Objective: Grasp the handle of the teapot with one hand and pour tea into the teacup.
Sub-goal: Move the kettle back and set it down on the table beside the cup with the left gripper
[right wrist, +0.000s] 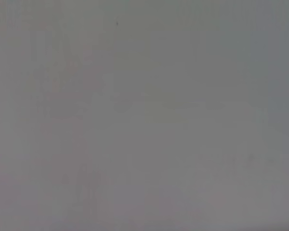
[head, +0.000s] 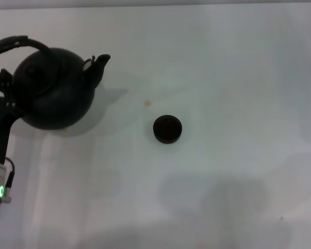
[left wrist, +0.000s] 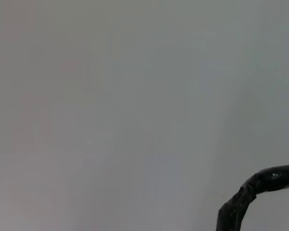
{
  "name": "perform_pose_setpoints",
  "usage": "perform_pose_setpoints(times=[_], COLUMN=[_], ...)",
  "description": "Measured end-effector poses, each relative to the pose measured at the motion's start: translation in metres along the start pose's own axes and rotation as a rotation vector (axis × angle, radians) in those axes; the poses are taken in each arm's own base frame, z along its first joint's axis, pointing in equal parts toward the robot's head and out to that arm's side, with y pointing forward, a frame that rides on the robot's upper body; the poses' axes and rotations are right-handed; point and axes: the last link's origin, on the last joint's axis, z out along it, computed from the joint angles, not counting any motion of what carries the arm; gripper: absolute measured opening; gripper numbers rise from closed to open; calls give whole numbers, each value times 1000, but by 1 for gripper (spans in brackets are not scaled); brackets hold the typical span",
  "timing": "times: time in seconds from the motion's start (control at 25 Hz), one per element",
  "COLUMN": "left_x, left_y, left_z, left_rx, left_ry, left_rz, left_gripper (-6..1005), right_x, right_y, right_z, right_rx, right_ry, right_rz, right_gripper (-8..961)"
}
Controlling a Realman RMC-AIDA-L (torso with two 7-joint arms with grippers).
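**One arm at the teapot, cup waiting mid-table**

You have the left gripper (head: pixel 1 83) at the far left edge of the white table (head: pixel 238 78), right against the handle (head: pixel 15 44) of the teapot (head: pixel 54 91). Whether its claw is clenched on the hoop or released, you cannot tell. The pot looks tilted, its spout (head: pixel 99 63) angled toward the table's far side and right. The teacup (head: pixel 167 128) stands near the table's middle, well apart from the pot. Your left wrist camera catches only a dark curved piece at its frame edge. The right arm is out of sight.
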Motion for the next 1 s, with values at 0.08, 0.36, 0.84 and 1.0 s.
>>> perform_pose_setpoints(times=[0.08,0.36,0.84,1.0], left_x=[-2,-15,-20,-20], left_y=[-3,-3,3,6], left_z=[-5,1,12,14], left_rx=[11,-5,-41,-59], left_ry=[-14,-107,-147,-147], left_rz=[4,37,113,119], left_gripper=[103,103,104,104], right_x=[0,0,1,0], right_y=[0,1,-2,-3], right_z=[0,0,-1,-1], right_rx=[0,-3,0,1], right_ry=[1,3,3,0], right_rz=[-1,-8,-14,-13], right_gripper=[835,835,835,835])
